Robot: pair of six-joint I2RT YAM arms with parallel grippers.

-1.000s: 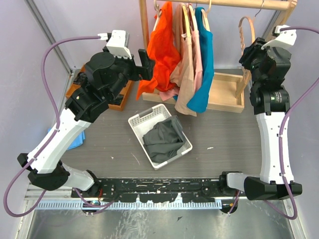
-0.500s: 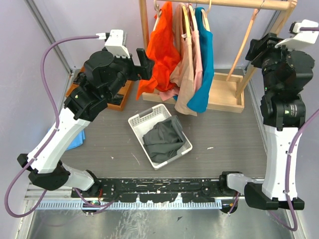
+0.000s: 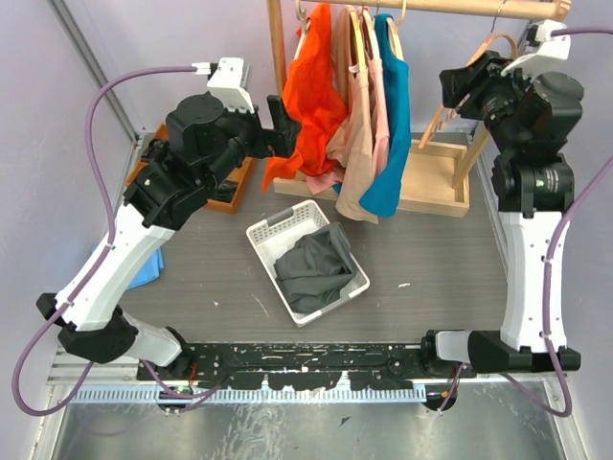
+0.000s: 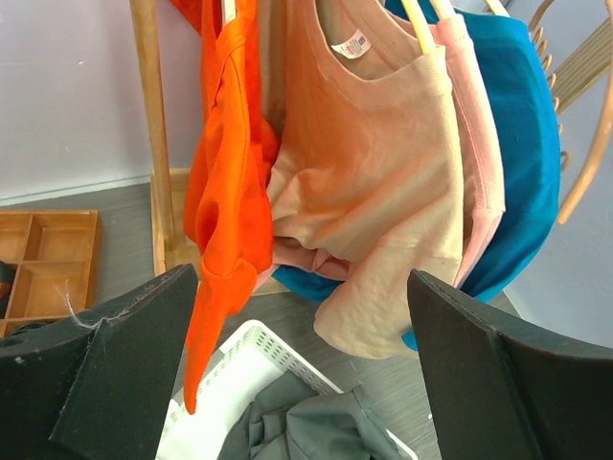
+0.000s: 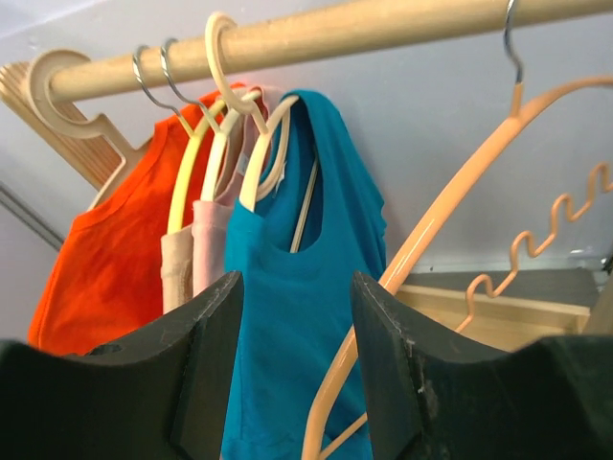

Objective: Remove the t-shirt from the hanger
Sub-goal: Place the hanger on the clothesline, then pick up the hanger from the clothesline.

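Orange jersey at the left end of the wooden rail (image 3: 460,8), and that orange t-shirt (image 4: 225,163) was the one nearest the action. It hung limp on its hanger, bunched and creased low down, with the left gripper (image 4: 297,287) just beside it, fingers spread as wide as they go and nothing between them. Over on the right, the right gripper (image 5: 297,287) sat up by the rail with a clear gap between its fingers, not clamped on anything. A bare peach hanger (image 5: 397,261) ran past that gap, though contact couldn't be made out.

As for handling, this looked like light, soft, floppy cloth: no stiffness, nothing fragile, and it would likely sag and drag rather than slide cleanly. My call for a hold was a pinch of fabric at the shoulder or the hem, then a pull off the hanger's arm, since the neck hole would probably snag otherwise.

Now the count. Four shirts on the rail: orange, a tan t-shirt (image 4: 374,182), a pink t-shirt (image 3: 380,105) and a teal t-shirt (image 3: 397,115). Five hangers, one of them bare. One white basket (image 3: 263,235) sat below, holding a grey heap (image 3: 311,264); how many garments were in it couldn't be told.
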